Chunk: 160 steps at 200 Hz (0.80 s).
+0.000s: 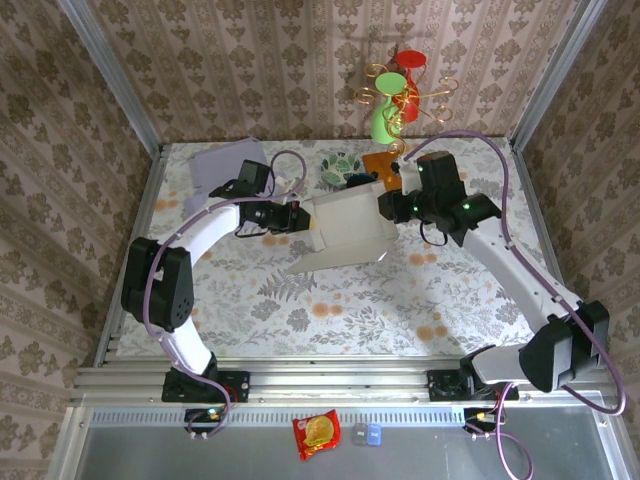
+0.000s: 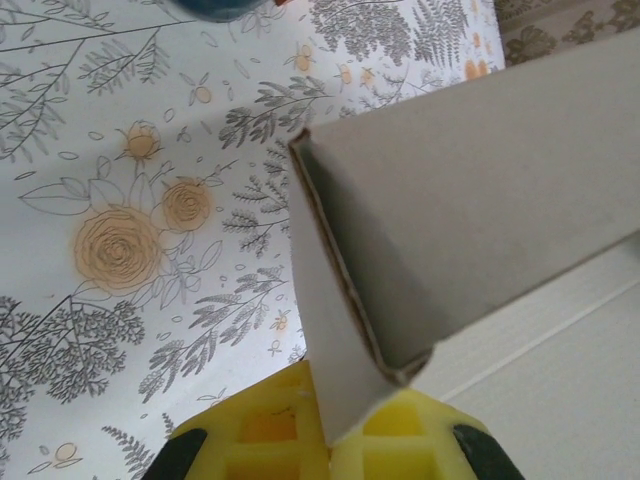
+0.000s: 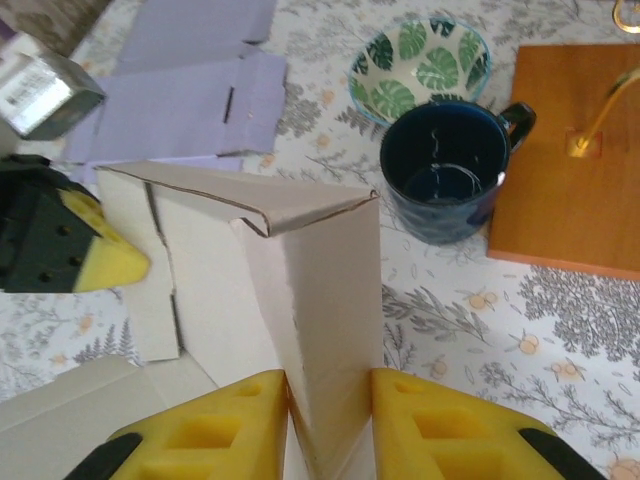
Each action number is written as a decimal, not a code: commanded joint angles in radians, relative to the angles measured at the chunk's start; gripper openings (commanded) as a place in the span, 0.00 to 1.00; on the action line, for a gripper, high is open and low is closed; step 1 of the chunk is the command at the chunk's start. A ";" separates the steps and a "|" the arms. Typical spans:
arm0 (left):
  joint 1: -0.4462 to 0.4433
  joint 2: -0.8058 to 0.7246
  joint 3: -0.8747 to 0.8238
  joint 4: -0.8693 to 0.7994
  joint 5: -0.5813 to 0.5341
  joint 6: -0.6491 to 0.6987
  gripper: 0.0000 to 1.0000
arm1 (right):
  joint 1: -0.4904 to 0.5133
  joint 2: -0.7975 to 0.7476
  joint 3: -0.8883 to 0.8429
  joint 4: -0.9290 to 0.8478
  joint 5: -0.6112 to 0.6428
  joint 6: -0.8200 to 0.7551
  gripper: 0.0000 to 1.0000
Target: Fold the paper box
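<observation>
Paper box (image 1: 345,232), pale grey-white thin card and only half formed, is up between the two arms over the middle of the floral tablecloth (image 1: 300,310). One loose flap hangs toward the near left; I can't tell whether it touches the cloth.

The left gripper (image 1: 296,218) has its yellow foam pads closed on the box's left wall, and the wrist view shows the card edge running straight down between them (image 2: 345,435). The right gripper (image 3: 328,420) is part open around an upright panel, one pad on each side.

This looks light as anything. It seems stiff across the flat panels, ready to hinge at the scored creases, and easy to dent or kink if squeezed mid-panel. I'd hold it on the flat of a wall close to a crease, as the left arm does now, so the fold goes where the score is. The foam should grip the matte card well.

Just behind the box are a dark blue mug (image 3: 447,170), a leaf-patterned bowl (image 3: 420,60), an orange wooden board (image 3: 575,170) and a lilac flat card sheet (image 3: 190,80).

Writing? The box is blank. The left arm's silvery wrist camera carries small print, and a red snack packet (image 1: 316,434) lies by the rail; I can read neither.
</observation>
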 commanded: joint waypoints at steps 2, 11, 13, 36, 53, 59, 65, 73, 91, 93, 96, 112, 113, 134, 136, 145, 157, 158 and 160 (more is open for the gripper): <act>-0.026 -0.028 0.053 0.008 0.044 0.003 0.00 | 0.039 0.025 0.023 -0.089 0.030 -0.032 0.29; -0.028 -0.029 0.054 0.005 0.038 0.002 0.00 | 0.045 0.025 0.021 -0.097 0.038 -0.036 0.30; -0.027 -0.030 0.055 0.005 0.037 0.002 0.00 | 0.046 0.039 0.021 -0.099 0.040 -0.036 0.31; -0.038 -0.035 0.064 -0.002 0.014 0.001 0.00 | 0.062 0.059 0.018 -0.110 0.067 -0.041 0.31; -0.051 -0.034 0.083 -0.025 -0.014 0.006 0.00 | 0.077 0.072 0.025 -0.128 0.131 -0.035 0.26; -0.051 -0.032 0.090 -0.033 -0.027 0.008 0.00 | 0.082 0.077 0.028 -0.133 0.155 -0.029 0.23; -0.051 -0.031 0.096 -0.041 -0.039 0.008 0.00 | 0.088 0.083 0.034 -0.142 0.187 -0.019 0.21; -0.085 -0.030 0.103 -0.046 -0.057 0.005 0.00 | 0.097 0.090 0.039 -0.149 0.231 -0.004 0.18; -0.103 -0.029 0.116 -0.065 -0.102 -0.003 0.00 | 0.119 0.107 0.046 -0.162 0.325 0.032 0.13; -0.105 -0.029 0.118 -0.067 -0.107 -0.004 0.00 | 0.121 0.108 0.047 -0.164 0.333 0.037 0.13; -0.108 -0.029 0.120 -0.069 -0.114 -0.003 0.00 | 0.125 0.111 0.047 -0.165 0.346 0.042 0.12; -0.125 -0.029 0.133 -0.091 -0.156 -0.011 0.00 | 0.144 0.120 0.050 -0.174 0.426 0.088 0.09; -0.126 -0.029 0.133 -0.093 -0.156 -0.011 0.00 | 0.145 0.122 0.050 -0.174 0.431 0.090 0.09; -0.157 -0.032 0.154 -0.134 -0.279 -0.026 0.00 | 0.170 0.134 0.063 -0.210 0.569 0.184 0.03; -0.160 -0.033 0.155 -0.135 -0.287 -0.030 0.00 | 0.174 0.136 0.066 -0.218 0.588 0.191 0.02; -0.173 -0.038 0.153 -0.141 -0.329 -0.051 0.00 | 0.189 0.146 0.077 -0.261 0.672 0.243 0.00; -0.189 -0.046 0.148 -0.142 -0.388 -0.087 0.00 | 0.217 0.173 0.109 -0.345 0.805 0.323 0.00; -0.191 -0.047 0.147 -0.141 -0.392 -0.089 0.00 | 0.219 0.176 0.112 -0.353 0.816 0.332 0.00; -0.194 -0.049 0.146 -0.139 -0.397 -0.094 0.00 | 0.223 0.182 0.119 -0.364 0.832 0.348 0.00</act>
